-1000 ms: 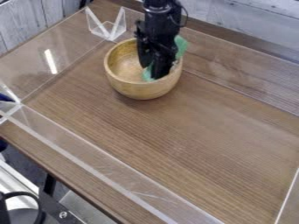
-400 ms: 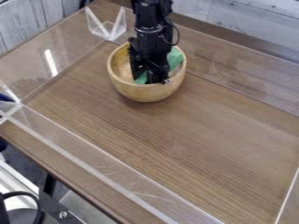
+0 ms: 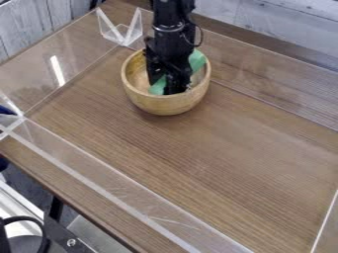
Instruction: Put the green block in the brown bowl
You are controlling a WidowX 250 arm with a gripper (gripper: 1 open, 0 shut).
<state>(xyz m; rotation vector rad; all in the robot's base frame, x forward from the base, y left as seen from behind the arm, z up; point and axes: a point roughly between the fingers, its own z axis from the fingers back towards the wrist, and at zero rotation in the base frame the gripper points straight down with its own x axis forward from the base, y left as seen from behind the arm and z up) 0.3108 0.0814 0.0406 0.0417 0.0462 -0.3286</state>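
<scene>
The brown bowl (image 3: 165, 104) stands at the back of the wooden table, left of centre. My gripper (image 3: 164, 81) points straight down into it, its black fingers low inside the bowl. The green block (image 3: 196, 65) is inside the bowl. One end shows to the right of the fingers against the bowl's far right wall, and a sliver of green shows by the fingertips. The fingers hide the block's middle. They stand close around it, and I cannot tell whether they grip it or have come slightly apart.
A clear plastic stand (image 3: 119, 28) sits just behind the bowl at the back left. Low transparent walls (image 3: 53, 69) run along the table's edges. Bare wood tabletop (image 3: 199, 168) stretches in front of the bowl.
The gripper has shifted slightly left inside the bowl and sits a touch lower. More of the green block now shows on the right side of the fingers.
</scene>
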